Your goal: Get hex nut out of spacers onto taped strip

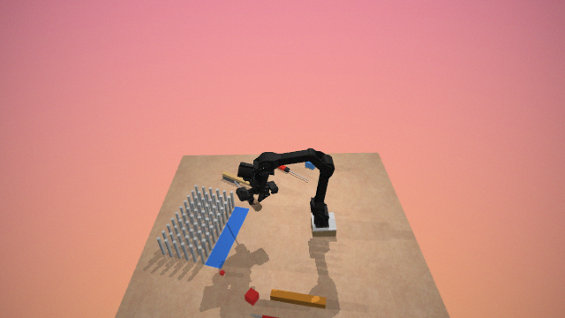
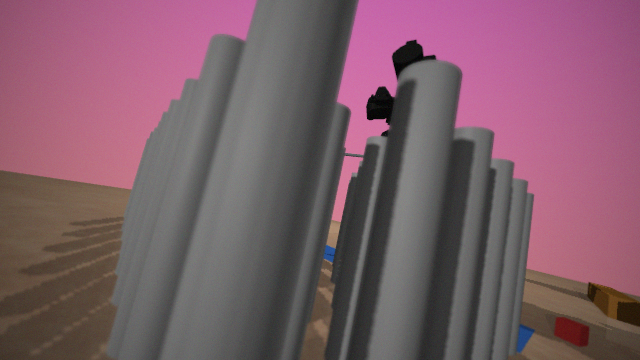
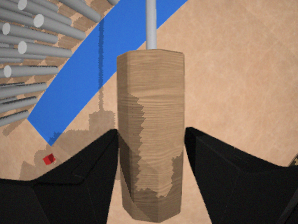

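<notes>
My gripper (image 1: 256, 200) (image 3: 152, 135) is shut on the wooden handle (image 3: 152, 90) of a tool. The tool's thin grey shaft (image 3: 151, 25) (image 2: 354, 155) runs forward from the handle; its far tip is out of the wrist view. The gripper is raised above the table, beside the far end of the blue taped strip (image 1: 227, 238) (image 3: 70, 85) in the top view. The grey metal spacers (image 1: 160, 246) (image 2: 425, 200) (image 3: 22, 47) stand in rows behind the strip, and those in view look upright. The hex nut cannot be made out in any view.
A yellow bar (image 1: 229, 176) lies past the field's far corner. A red-handled screwdriver (image 1: 283, 168) and a blue block (image 1: 310, 165) lie behind the arm. A small red cube (image 1: 222, 272) (image 3: 48, 159), a larger red block (image 1: 252, 296) (image 2: 571, 331) and an orange bar (image 1: 291, 298) lie near the strip's other end.
</notes>
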Controlling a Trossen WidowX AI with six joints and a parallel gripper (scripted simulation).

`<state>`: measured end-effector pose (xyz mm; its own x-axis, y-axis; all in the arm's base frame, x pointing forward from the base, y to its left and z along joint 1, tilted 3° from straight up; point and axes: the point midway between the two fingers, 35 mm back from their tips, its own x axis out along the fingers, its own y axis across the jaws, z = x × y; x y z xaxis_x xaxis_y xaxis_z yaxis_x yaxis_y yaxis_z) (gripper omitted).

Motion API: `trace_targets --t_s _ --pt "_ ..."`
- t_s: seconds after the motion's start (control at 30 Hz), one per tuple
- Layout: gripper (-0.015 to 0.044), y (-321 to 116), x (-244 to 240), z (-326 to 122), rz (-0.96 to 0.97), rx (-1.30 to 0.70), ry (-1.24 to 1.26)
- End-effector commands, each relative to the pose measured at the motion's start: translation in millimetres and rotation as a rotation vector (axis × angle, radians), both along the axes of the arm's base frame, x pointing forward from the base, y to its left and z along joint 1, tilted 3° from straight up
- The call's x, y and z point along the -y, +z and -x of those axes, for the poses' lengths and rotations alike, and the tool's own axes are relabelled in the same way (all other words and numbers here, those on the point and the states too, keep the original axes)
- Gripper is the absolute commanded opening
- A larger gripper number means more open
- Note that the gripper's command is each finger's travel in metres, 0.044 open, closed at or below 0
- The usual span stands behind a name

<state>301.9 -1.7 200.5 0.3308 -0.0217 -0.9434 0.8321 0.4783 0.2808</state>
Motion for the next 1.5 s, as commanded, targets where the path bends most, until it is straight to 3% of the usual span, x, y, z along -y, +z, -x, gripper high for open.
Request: trace_targets --t_s 0.0,0.63,0.93,1.47 --pt "0.0000 4.5 -17.1 4.3 0.006 0.034 0.120" --pt "0.0000 2.8 -98.8 37.5 0.049 0.145 0.735" --pt "0.0000 -5.5 -100.8 34.5 0.050 0.147 0.741" --pt "0.0000 -88.6 -107.9 17.9 0.050 0.148 0.741"
